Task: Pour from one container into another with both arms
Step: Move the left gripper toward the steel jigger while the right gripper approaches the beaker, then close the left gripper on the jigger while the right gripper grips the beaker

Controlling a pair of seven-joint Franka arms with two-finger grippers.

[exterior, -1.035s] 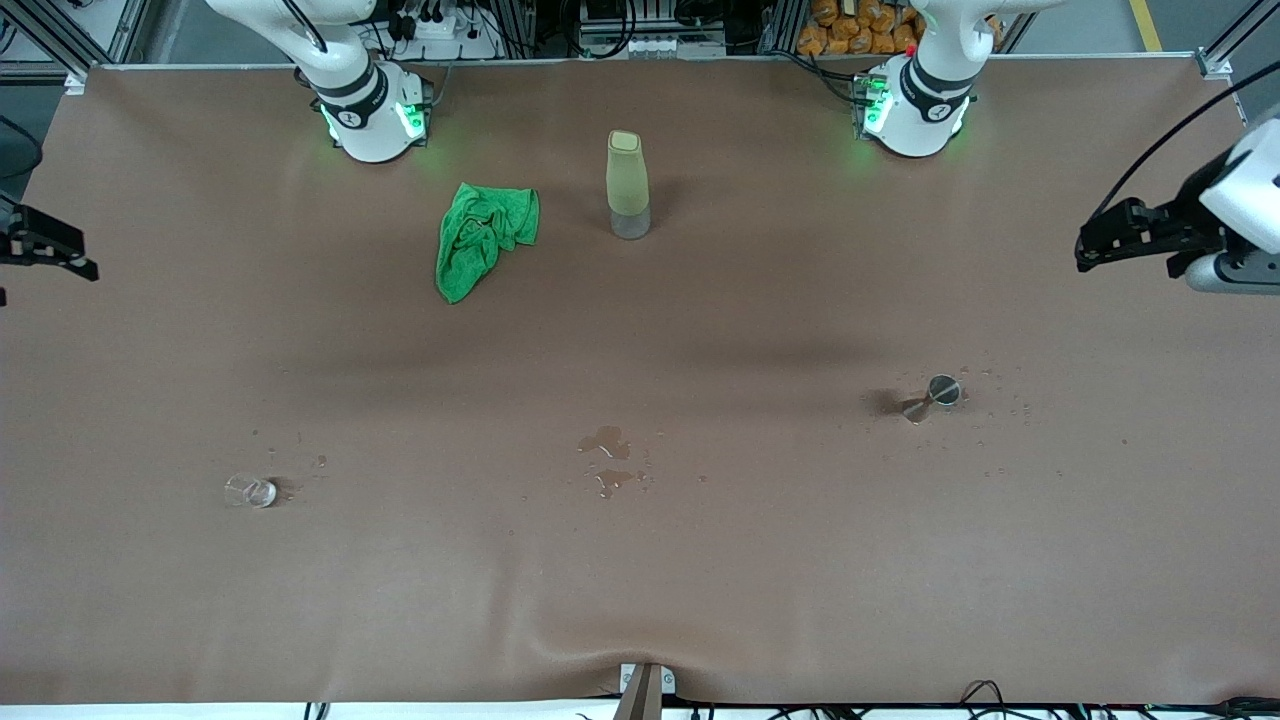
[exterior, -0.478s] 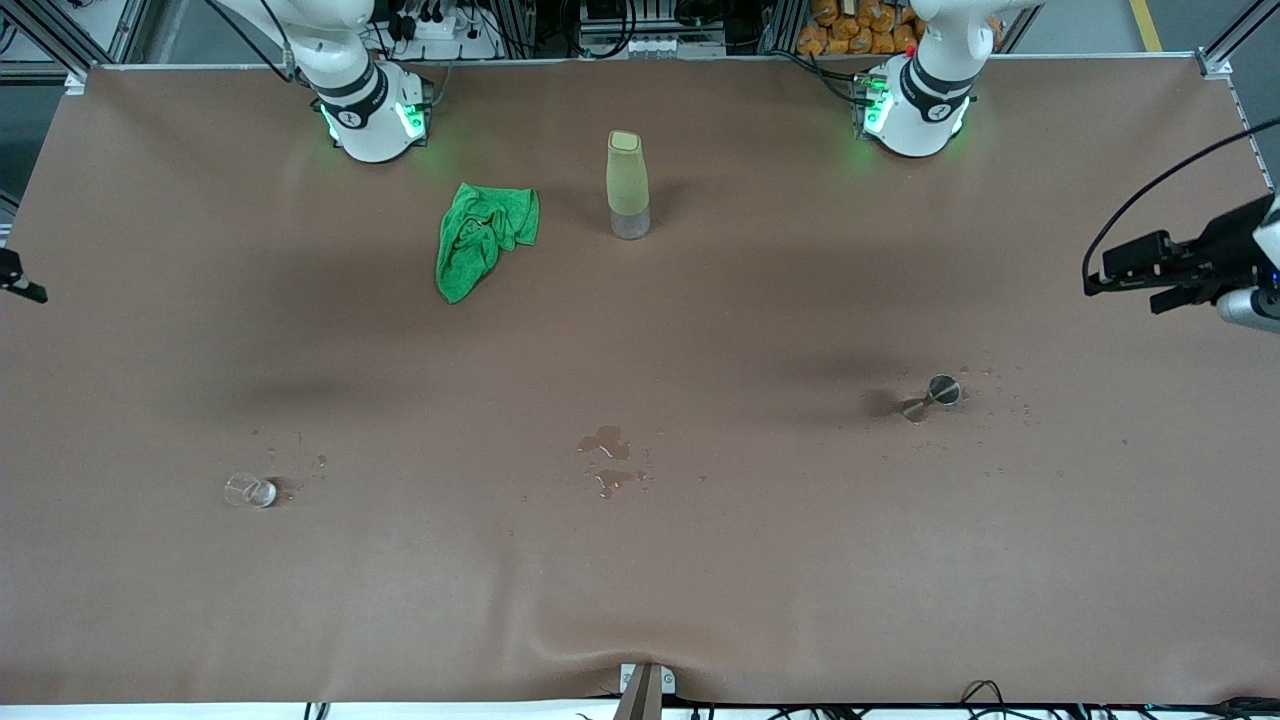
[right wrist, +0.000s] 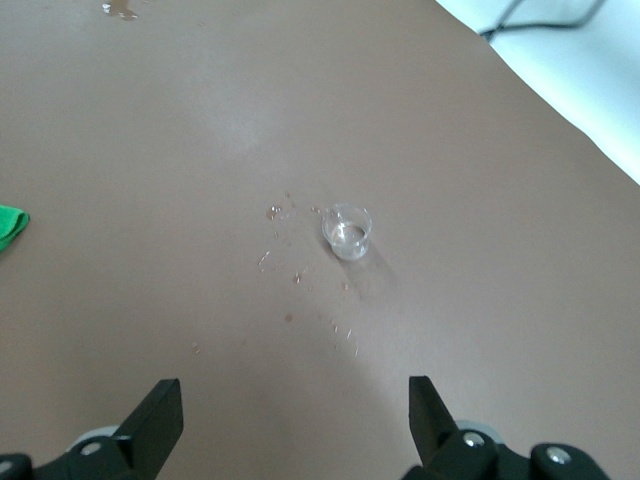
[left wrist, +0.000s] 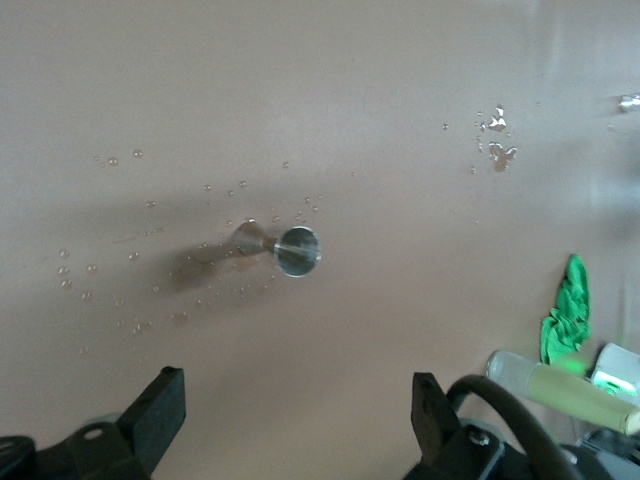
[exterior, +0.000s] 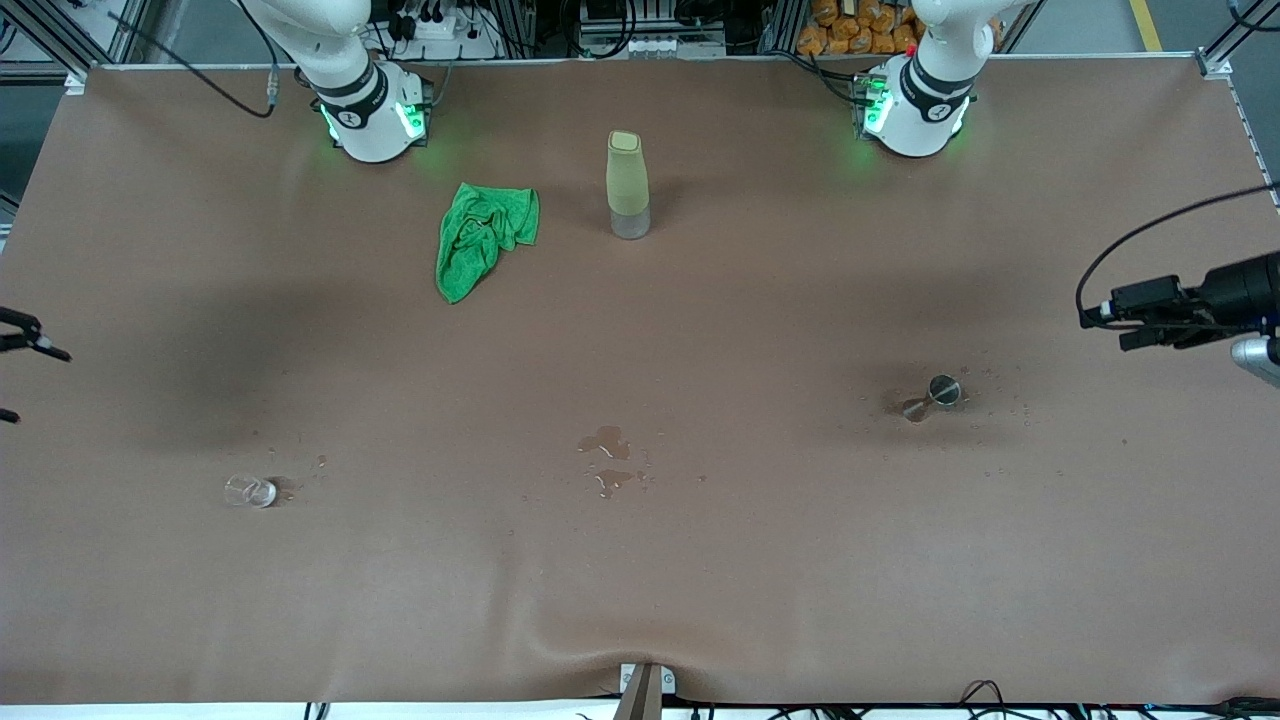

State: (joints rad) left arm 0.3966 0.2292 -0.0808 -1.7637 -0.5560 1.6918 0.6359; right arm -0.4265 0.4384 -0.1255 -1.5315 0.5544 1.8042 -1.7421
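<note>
A small metal jigger [exterior: 935,393] [left wrist: 281,249] stands on the brown table toward the left arm's end, ringed by water drops. A small clear cup [exterior: 250,490] [right wrist: 348,231] stands toward the right arm's end, nearer the front camera. My left gripper [exterior: 1120,318] [left wrist: 295,420] hangs open in the air at the table's edge, with the jigger ahead of its spread fingers. My right gripper [exterior: 38,385] [right wrist: 293,415] hangs open at the other end's edge, partly cut off in the front view, looking down at the cup. Neither holds anything.
A tall pale bottle [exterior: 628,185] stands between the arm bases, with a crumpled green cloth [exterior: 485,238] beside it toward the right arm's base. A small puddle [exterior: 607,460] and scattered drops lie mid-table, nearer the front camera.
Both grippers have moved down the front view along the table's ends, the right one slipping mostly out of frame. The jigger, cup, bottle and cloth have not moved.
</note>
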